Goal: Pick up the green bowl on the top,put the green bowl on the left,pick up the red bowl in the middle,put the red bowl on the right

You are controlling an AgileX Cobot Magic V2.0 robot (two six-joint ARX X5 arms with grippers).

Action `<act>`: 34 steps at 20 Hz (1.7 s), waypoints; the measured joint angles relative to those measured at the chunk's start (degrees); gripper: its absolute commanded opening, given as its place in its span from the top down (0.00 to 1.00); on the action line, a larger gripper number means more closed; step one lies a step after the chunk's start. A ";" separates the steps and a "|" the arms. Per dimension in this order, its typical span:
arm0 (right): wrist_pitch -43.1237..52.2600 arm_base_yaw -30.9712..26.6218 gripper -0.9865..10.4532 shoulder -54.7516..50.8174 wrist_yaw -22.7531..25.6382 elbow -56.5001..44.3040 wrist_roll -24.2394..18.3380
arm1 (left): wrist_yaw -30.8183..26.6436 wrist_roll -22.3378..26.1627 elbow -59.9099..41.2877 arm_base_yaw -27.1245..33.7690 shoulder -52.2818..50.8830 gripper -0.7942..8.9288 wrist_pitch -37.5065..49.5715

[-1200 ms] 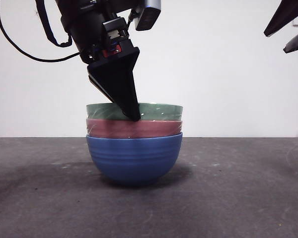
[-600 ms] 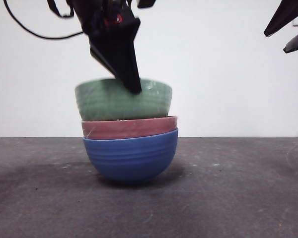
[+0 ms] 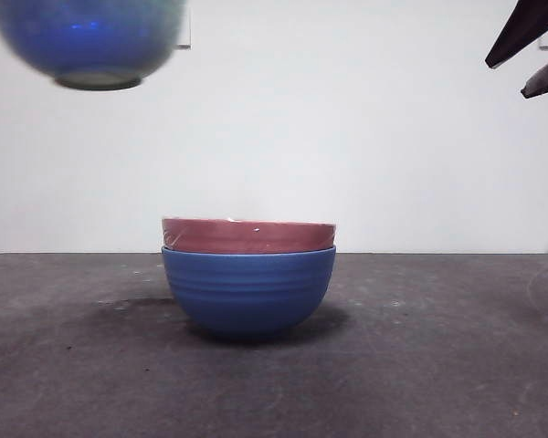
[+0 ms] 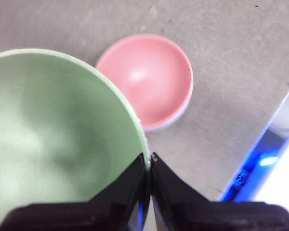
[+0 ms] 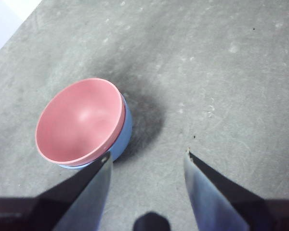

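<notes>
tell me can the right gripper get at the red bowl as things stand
Probably yes. The red bowl sits topmost in the blue bowl, nothing over it, since the left gripper holds the green bowl high and aside. The right gripper hangs open above the table.

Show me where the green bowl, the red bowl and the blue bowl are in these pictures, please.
the green bowl (image 4: 53,139): left wrist view, on its pale inside wall.
the red bowl (image 5: 79,120): right wrist view, on its inner hollow.
the blue bowl (image 3: 248,292): front view, on its ribbed outer side.
</notes>
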 measured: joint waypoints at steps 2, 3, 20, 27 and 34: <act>0.00 0.00 0.70 0.00 0.00 0.00 0.00 | 0.02 -4.02 -8.61 -0.02 -5.18 0.93 3.48; 0.00 0.00 0.70 0.00 0.00 0.00 0.00 | 0.02 -5.84 -12.72 -0.02 -6.91 0.93 4.92; 0.00 0.00 0.70 0.00 -0.04 0.00 0.04 | -3.85 -13.81 -47.50 -1.07 -7.54 0.92 36.96; 0.00 0.02 0.69 0.00 -0.07 0.00 0.37 | 0.74 -13.68 -47.06 -1.16 -2.91 0.48 37.66; 0.39 7.37 0.69 0.44 -0.28 1.57 0.61 | 1.05 -15.82 -38.58 -1.16 -5.73 0.49 28.59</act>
